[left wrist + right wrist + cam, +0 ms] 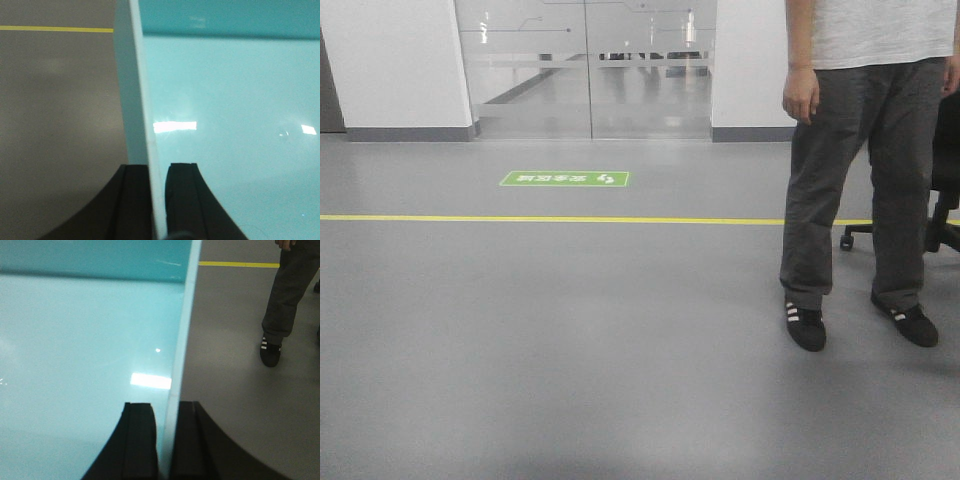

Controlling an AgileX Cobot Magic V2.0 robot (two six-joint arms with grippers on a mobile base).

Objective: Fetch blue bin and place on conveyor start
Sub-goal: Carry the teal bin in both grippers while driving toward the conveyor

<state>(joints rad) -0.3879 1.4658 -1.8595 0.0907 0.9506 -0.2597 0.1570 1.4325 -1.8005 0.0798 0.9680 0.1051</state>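
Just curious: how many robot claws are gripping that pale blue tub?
2: the left gripper pinches one side wall of the blue bin; the right gripper pinches the opposite wall.

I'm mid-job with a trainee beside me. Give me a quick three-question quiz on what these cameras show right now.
1. True or false: the left gripper is clamped on a wall of the blue bin.
2. What does the front view show ahead? A) a conveyor belt; B) a standing person; C) a shelf of crates.
3. Fill in: the right gripper has one finger inside the bin wall and the other ___ it.

Key: 1 true; 2 B; 3 outside.
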